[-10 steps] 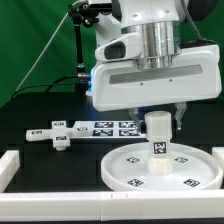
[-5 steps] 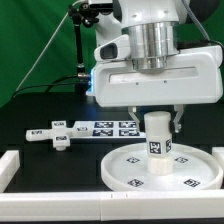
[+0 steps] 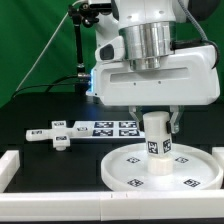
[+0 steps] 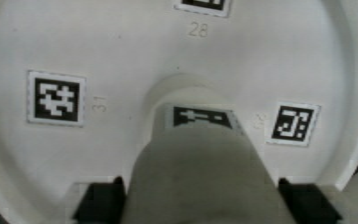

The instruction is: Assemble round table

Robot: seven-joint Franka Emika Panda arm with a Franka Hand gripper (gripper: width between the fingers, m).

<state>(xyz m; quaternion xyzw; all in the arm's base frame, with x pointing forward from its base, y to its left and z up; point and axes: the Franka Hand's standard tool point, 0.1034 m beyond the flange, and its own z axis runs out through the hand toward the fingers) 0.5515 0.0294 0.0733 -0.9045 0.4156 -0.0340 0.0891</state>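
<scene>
I see the gripper (image 3: 157, 120) clamped on the short leg (image 3: 157, 140), 1 finger on each side, holding it upright over the middle of the round disc (image 3: 120, 175). In the wrist view the leg's lower end sits at the disc's centre among the tags (I cannot tell whether it actually touches). The cross-shaped piece (image 3: 55, 133) lies flat on the black table (image 3: 85, 150) toward the exterior view's left, just beside the marker board (image 3: 110, 127).
</scene>
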